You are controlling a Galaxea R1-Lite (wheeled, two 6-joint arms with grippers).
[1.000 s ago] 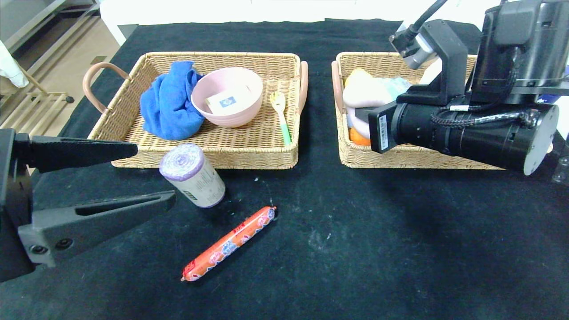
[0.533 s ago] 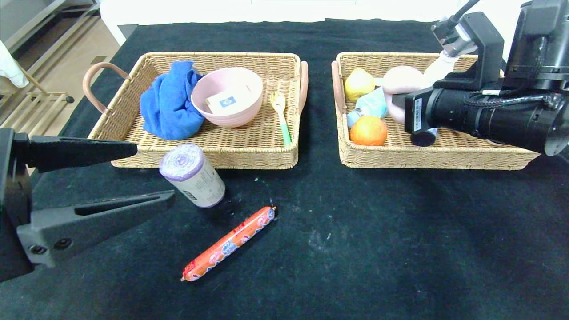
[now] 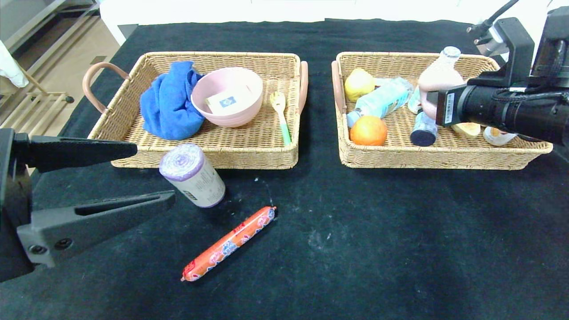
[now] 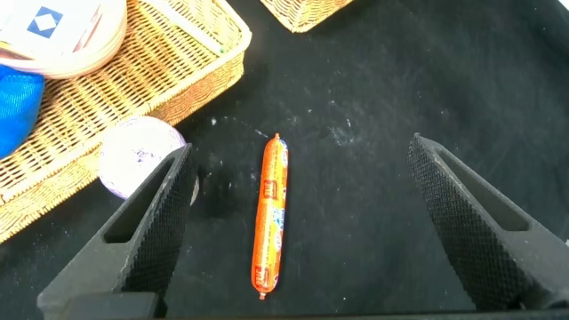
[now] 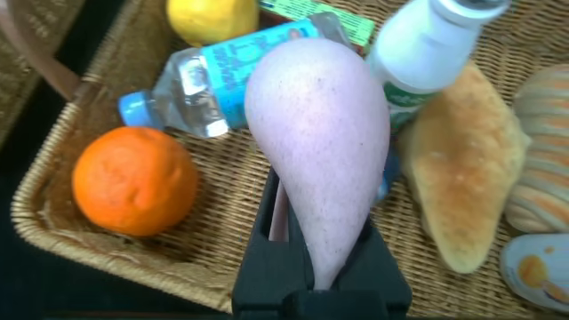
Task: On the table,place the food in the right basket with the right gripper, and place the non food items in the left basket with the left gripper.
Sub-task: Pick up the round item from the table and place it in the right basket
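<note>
The black-covered table [image 3: 355, 249] carries 2 wicker baskets side by side. The left basket [image 3: 204, 155] holds a blue cloth [image 3: 166, 104], a pink bowl [image 3: 227, 95] with a small card in it, and a fork [image 3: 281, 115]. The right basket [image 3: 426, 158] holds a lemon [image 3: 359, 83], an orange [image 3: 368, 130], a water bottle [image 3: 381, 100], a bread roll [image 5: 462, 173] and other food.

Over the last second the right arm has swung from in front of the right basket out toward the robot's right, so the basket's contents now show in the head view. Its right gripper [image 5: 316, 258] sits above the basket, fingers pressed together on the narrow end of a pale pink, pear-shaped food item, which it has not let go. I judge this drop-off is unfinished: the item hangs over the food pile rather than lying in it.

The left gripper [image 3: 146, 175] has not shifted; it hovers low at the near left with its jaws wide apart and empty, 1 finger on each side of the sausage in its wrist view. The purple-topped roll stands just outside the left basket's front wall.

The sausage [image 3: 229, 243] lies on the table, near the roll, apart from both baskets. So 2 items remain on the table: the roll for the left, the sausage for the right.
</note>
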